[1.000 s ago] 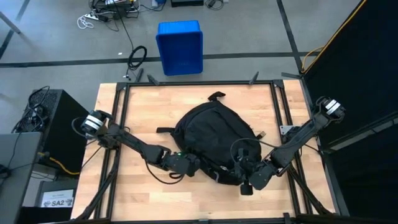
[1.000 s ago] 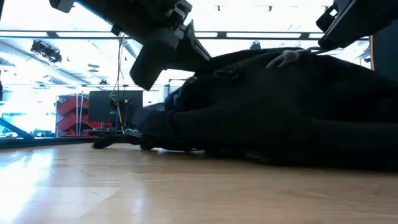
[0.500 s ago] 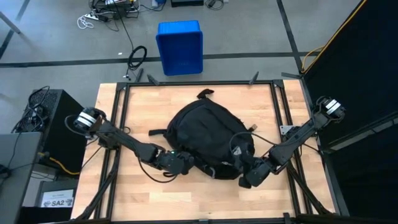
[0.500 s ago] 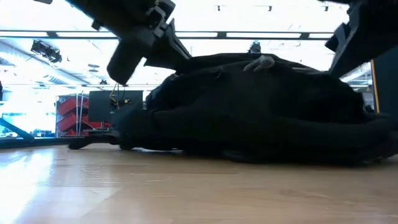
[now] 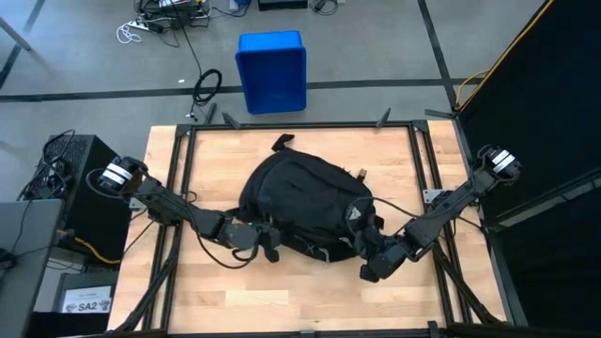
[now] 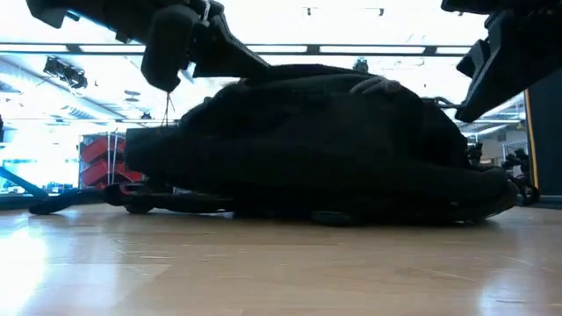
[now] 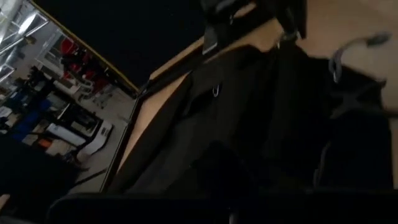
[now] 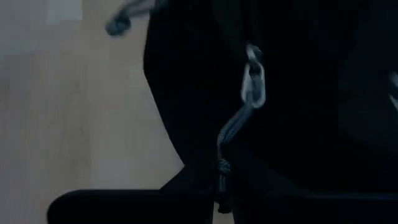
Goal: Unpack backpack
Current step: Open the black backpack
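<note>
The large black fabric backpack (image 5: 302,208), rounded and zipped as far as I can see, lies at the middle of the wooden table (image 5: 394,155) with nothing yet taken out, so I judge the unpacking barely begun. My right gripper (image 5: 372,264) sits at its five o'clock edge, pinched together on what looks like a grey zipper pull cord (image 8: 231,134). My left gripper (image 5: 266,239) is at its seven o'clock edge; whether its fingers are parted I cannot tell.

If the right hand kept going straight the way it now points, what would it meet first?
Most likely the backpack. The right hand sits at its near right edge, pointing into the black fabric, and its wrist view shows a zipper pull just ahead. Whether it already touches is unclear.
</note>
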